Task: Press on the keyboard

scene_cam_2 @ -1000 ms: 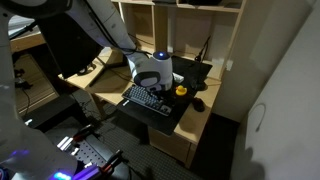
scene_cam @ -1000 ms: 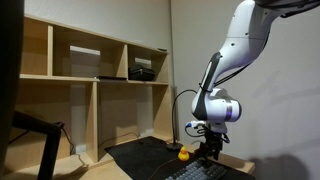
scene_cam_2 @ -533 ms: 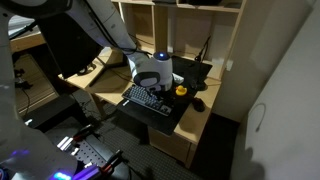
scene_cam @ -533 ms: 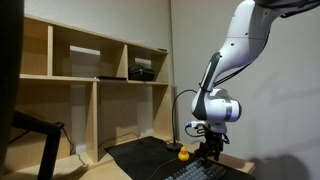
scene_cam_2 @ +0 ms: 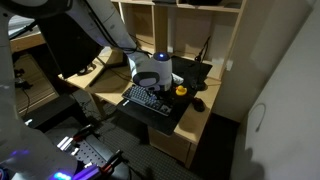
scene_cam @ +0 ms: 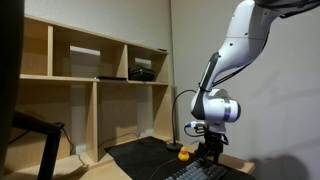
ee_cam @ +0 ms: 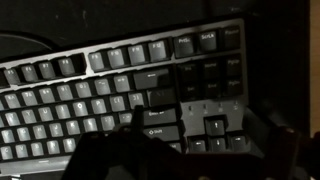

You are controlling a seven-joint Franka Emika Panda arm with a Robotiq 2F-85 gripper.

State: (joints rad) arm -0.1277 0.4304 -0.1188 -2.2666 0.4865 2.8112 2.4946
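Note:
The dark keyboard (ee_cam: 120, 90) fills the wrist view, with its enter, shift and arrow keys just below the camera. It also lies on the desk in both exterior views (scene_cam_2: 150, 102) (scene_cam: 200, 172). My gripper (ee_cam: 190, 158) hangs close above the keyboard's right part. Its two dark fingers show at the lower left and lower right of the wrist view. They are apart, with the arrow keys visible between them and nothing held. In the exterior views the gripper (scene_cam: 210, 150) (scene_cam_2: 156, 88) sits under the white wrist, right over the keyboard. I cannot tell whether it touches the keys.
A small yellow object (scene_cam: 183, 155) (scene_cam_2: 181, 90) lies beside the keyboard. A flat black mat (scene_cam: 145, 152) lies under the keyboard, and a small black object (scene_cam_2: 198, 104) is near the desk edge. Wooden shelves (scene_cam: 90, 75) stand behind.

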